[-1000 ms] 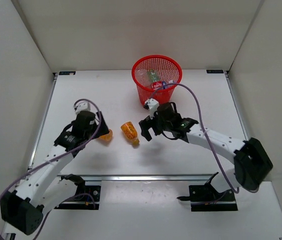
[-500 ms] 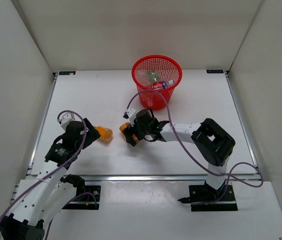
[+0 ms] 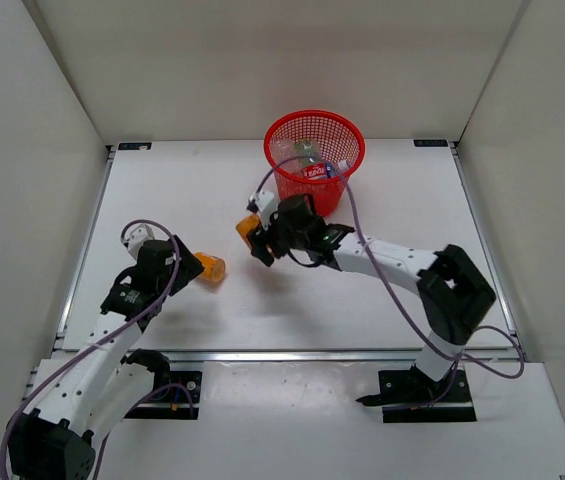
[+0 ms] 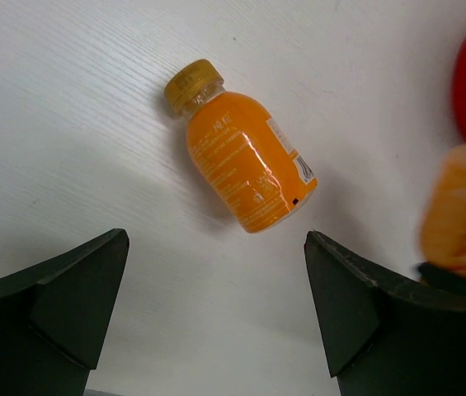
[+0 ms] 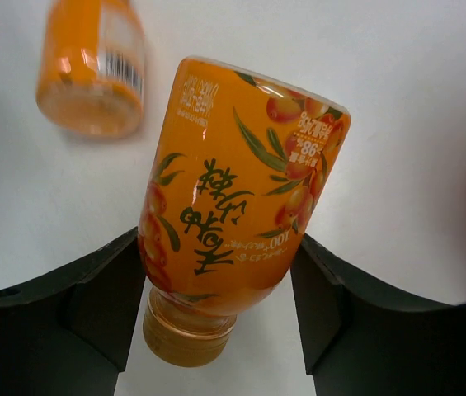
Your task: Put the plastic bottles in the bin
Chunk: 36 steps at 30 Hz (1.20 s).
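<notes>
The right claw (image 5: 216,289) is clamped on the sides of an orange bottle (image 5: 233,206), held just in front of the red bin (image 3: 314,113) at the counter's (image 3: 192,190) far edge. Other bottles (image 3: 307,155) lie inside the bin. The left claw (image 4: 216,322) gapes wide and empty over a second orange bottle (image 4: 245,161), which lies toward the left edge.

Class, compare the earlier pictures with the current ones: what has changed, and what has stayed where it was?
The right gripper closed on one orange bottle and carried it toward the bin. The left gripper drew back, open. The other orange bottle and the bin stayed put.
</notes>
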Each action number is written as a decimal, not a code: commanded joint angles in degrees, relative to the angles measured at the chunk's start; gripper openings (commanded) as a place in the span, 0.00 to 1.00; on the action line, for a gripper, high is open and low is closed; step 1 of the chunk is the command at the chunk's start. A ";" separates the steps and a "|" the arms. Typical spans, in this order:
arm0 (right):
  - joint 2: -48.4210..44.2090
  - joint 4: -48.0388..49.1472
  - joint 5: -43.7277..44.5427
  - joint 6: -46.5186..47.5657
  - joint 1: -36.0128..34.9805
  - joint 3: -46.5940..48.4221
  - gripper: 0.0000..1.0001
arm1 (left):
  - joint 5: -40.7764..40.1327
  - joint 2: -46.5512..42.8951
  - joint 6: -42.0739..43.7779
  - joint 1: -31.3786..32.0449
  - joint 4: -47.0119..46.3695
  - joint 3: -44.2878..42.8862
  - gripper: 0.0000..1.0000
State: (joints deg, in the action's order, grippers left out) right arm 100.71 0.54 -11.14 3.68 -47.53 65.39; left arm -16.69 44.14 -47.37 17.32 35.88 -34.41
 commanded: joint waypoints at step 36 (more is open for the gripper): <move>-27.66 -5.01 18.17 3.00 23.79 2.67 0.99 | 4.12 17.71 -6.33 -2.56 -19.44 1.02 0.99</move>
State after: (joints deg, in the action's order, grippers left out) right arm 77.43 -5.10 4.16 8.99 -24.21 71.92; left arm -11.40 59.46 -53.04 14.83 19.29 -30.83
